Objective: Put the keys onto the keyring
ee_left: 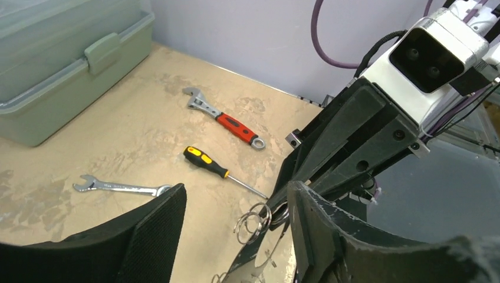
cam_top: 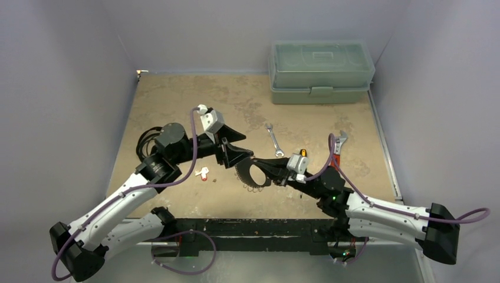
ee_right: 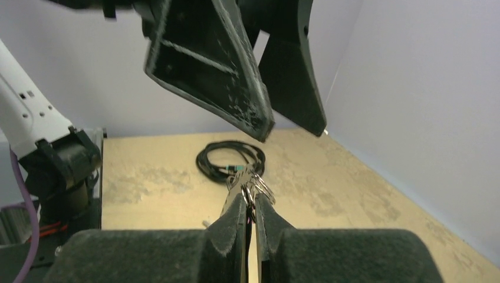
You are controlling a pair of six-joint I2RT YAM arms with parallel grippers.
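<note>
A coiled black cable [cam_top: 147, 141] is lying at the far left of the scuffed tan table [cam_top: 177, 100], beside the left arm. To its right, a red-tagged key [cam_top: 203, 173] is resting flat on the table, loose and apart from both grippers. The left gripper [ee_left: 236, 194] is hovering with its jaws spread and nothing between them, its tips close to the keyring [cam_top: 259, 184]. The keyring is held up above the table's middle, between the two arms, with small keys [cam_top: 243, 175] fringing its left side. The right gripper [ee_right: 252, 206] is pinching the loop's top end, its jaws pressing almost together on the thin metal and small split rings. Behind it, an open-ended spanner [cam_top: 273, 140], a yellow-and-black screwdriver [ee_left: 205, 161] and a red-handled adjustable wrench [ee_left: 227, 120] are lying on the table. A closed green toolbox [cam_top: 321, 71] is standing at the back right.
</note>
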